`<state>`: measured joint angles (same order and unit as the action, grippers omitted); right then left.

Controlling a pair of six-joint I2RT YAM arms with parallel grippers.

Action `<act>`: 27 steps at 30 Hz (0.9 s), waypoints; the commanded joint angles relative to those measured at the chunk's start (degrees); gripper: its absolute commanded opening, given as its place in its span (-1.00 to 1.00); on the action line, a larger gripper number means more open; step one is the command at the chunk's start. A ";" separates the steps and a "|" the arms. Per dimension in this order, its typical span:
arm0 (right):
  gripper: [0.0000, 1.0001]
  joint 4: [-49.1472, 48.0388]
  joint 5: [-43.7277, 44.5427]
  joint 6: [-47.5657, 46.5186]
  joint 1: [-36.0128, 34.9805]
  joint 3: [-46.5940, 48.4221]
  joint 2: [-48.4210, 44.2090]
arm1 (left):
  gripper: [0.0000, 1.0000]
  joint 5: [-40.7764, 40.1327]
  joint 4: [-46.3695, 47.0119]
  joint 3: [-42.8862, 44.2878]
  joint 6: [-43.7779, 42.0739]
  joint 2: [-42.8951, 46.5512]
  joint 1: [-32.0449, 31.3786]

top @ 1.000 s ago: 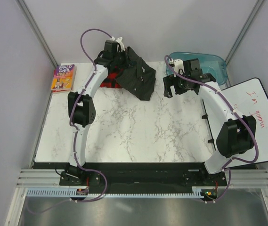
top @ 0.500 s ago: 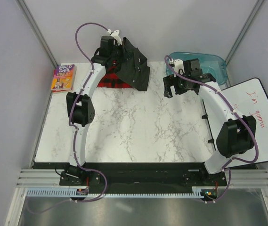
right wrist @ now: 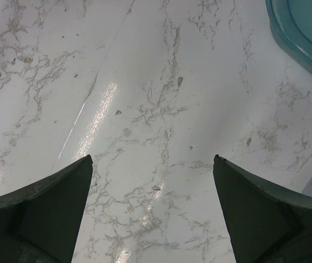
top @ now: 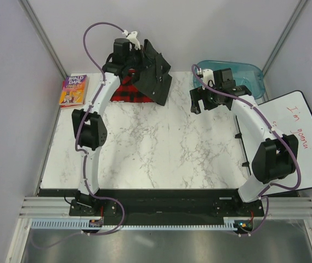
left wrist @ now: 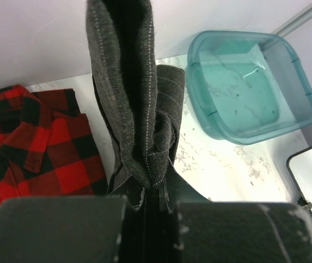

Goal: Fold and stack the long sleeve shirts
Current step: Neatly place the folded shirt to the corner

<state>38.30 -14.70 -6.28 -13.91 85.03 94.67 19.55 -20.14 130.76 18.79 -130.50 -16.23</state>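
The dark charcoal pinstriped shirt [top: 154, 74] hangs folded and bunched from my left gripper [top: 135, 56], which is shut on it at the table's far edge. In the left wrist view the charcoal shirt [left wrist: 128, 98] runs up from between the closed jaws of the left gripper [left wrist: 151, 205]. The red-and-black plaid shirt [top: 127, 92] lies flat on the table beneath and left of it, seen as the plaid shirt [left wrist: 29, 148] in the wrist view. My right gripper [top: 200, 101] hovers open over bare marble, with nothing between its fingers [right wrist: 51, 208].
A teal plastic bin [top: 242, 74] sits at the far right corner, also the bin [left wrist: 251, 82] in the left wrist view. A colourful paperback book [top: 73, 90] lies at the far left. A whiteboard [top: 298, 131] lies on the table's right side.
My left gripper has lifted the charcoal shirt higher, and it still hangs over the plaid shirt. The right arm has stayed still.
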 commanded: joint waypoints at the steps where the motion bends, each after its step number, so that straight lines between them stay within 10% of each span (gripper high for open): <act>1: 0.96 -0.51 -0.68 -0.04 0.29 0.48 -2.13 | -0.96 1.37 4.06 0.29 -1.65 6.31 0.06; 27: 0.96 -0.69 -0.86 -0.13 0.03 0.75 -0.63 | -0.96 10.06 4.49 2.22 -0.15 -0.98 11.48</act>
<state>38.22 -15.14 -6.28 -13.91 85.01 94.65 24.53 -20.43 129.47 18.79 -128.86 -7.33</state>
